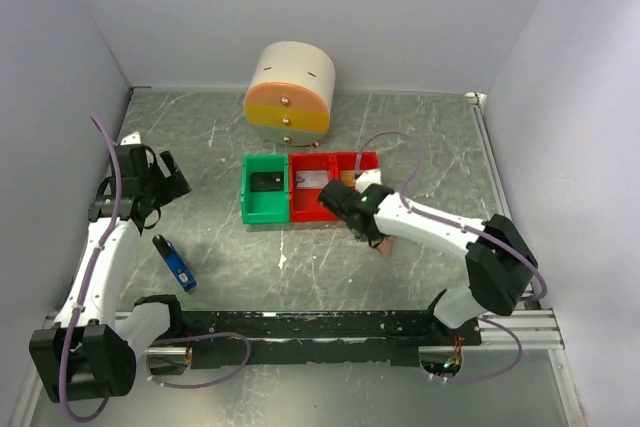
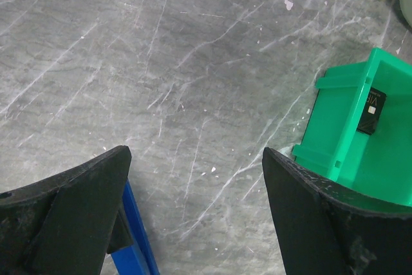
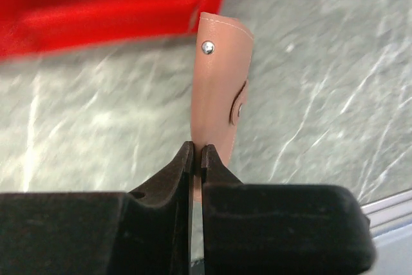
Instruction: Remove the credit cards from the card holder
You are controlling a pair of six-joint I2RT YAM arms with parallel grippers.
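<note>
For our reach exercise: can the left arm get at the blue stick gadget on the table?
Probably yes: the left hand is open and empty, and the blue stick gadget lies uncovered close beside it, with nothing between.

walls (image 1: 400,7): plain white, three sides | tabletop (image 1: 420,137): grey marbled, pale scratches | light: even
</note>
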